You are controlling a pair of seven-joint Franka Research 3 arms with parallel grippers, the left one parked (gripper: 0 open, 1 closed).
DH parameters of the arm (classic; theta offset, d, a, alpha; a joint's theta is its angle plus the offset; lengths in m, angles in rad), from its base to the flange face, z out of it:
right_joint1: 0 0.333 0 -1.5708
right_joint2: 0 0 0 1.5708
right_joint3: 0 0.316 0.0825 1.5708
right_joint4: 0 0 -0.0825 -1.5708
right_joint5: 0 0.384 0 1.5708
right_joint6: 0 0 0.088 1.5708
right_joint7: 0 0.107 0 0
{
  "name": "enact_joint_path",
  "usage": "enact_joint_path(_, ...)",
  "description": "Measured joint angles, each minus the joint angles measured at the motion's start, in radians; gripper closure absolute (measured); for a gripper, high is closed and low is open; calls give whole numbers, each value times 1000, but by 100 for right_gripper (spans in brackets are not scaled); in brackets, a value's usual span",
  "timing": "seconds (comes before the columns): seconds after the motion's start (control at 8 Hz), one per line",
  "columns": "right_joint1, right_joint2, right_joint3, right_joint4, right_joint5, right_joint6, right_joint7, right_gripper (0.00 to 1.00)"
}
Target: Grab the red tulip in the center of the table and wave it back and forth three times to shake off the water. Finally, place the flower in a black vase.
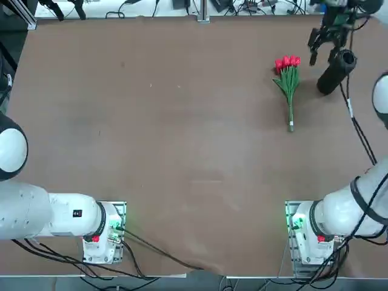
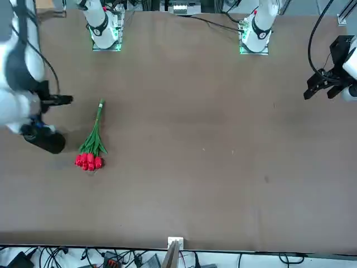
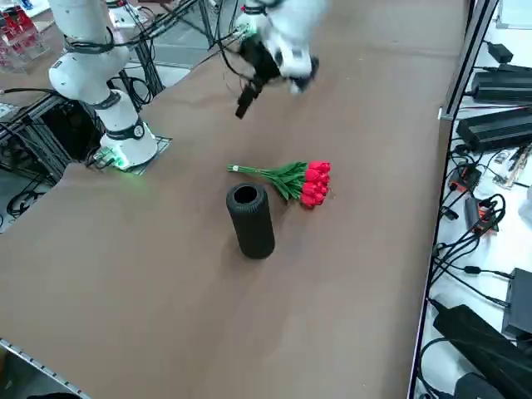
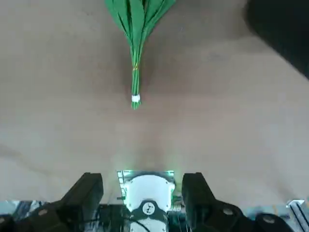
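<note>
The red tulip (image 1: pixel 288 77) lies flat on the table (image 1: pixel 182 133) in its far right part, red heads (image 3: pixel 317 183) pointing away from the arms' bases and the pale-tipped stem end (image 4: pixel 135 99) pointing back toward them. Just to its right stands the black vase (image 1: pixel 334 73), upright with its round mouth (image 3: pixel 245 195) open to the top. My right gripper (image 1: pixel 322 54) hangs high in the air over the far right of the table, near the vase and above the tulip's level. Its fingers (image 4: pixel 89 191) stand wide apart with nothing between them.
The right arm's base (image 1: pixel 309 233) and the parked left arm's base (image 1: pixel 103 233) are bolted at the near edge. A black cable (image 1: pixel 357 130) hangs from the right arm beside the vase. Cables and gear (image 3: pixel 499 125) line the floor past the table's edges.
</note>
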Motion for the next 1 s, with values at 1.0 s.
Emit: enact_joint_path(1.0,-17,229,-15,-89,93,315,10,1)
